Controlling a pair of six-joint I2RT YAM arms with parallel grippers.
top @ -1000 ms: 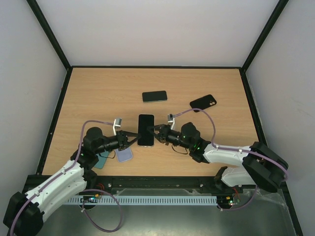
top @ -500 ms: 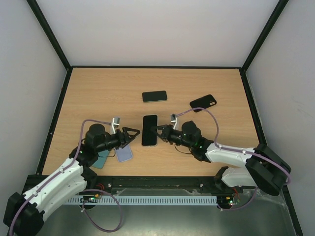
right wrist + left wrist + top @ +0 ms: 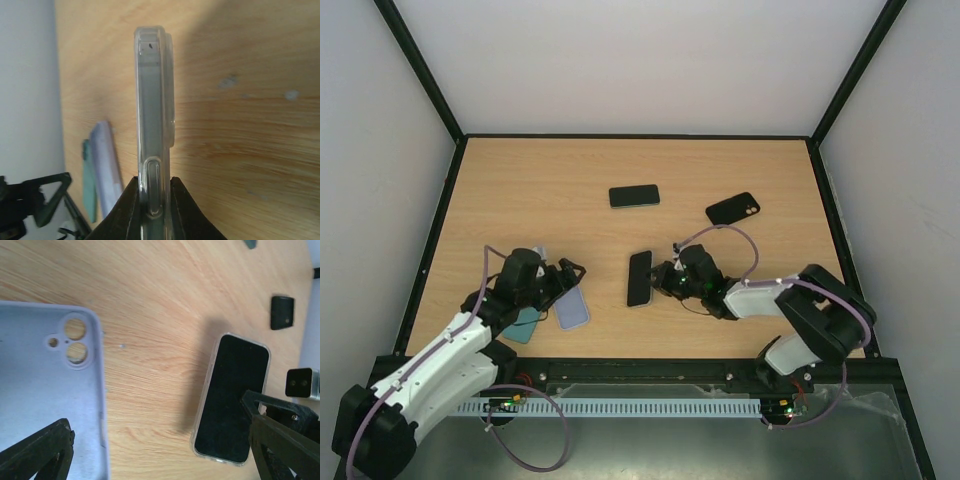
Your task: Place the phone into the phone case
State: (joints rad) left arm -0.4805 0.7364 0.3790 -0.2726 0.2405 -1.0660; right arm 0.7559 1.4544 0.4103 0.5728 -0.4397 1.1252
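The phone (image 3: 640, 278) has a black screen and sits in a clear case. It is held tilted, screen up, at the table's middle, and my right gripper (image 3: 659, 281) is shut on its right long edge. In the right wrist view the clear-cased edge of the phone (image 3: 154, 115) runs up from between the gripper's (image 3: 154, 200) fingers. My left gripper (image 3: 570, 271) is open and apart from the phone, above a lavender phone case (image 3: 573, 309). The left wrist view shows that lavender case (image 3: 45, 400) with its camera cut-outs, and the phone (image 3: 232, 400) to the right, between the wide fingers of the left gripper (image 3: 160, 460).
A teal case (image 3: 525, 326) lies partly under the left arm beside the lavender one. A second black phone (image 3: 634, 195) lies further back at centre. A black case (image 3: 733, 208) lies at the back right. Black frame rails bound the table.
My left gripper has let go of the phone, opened wide and drawn back to the left. The right gripper has pulled the phone nearer and to the right, lowering it at a tilt, screen up.
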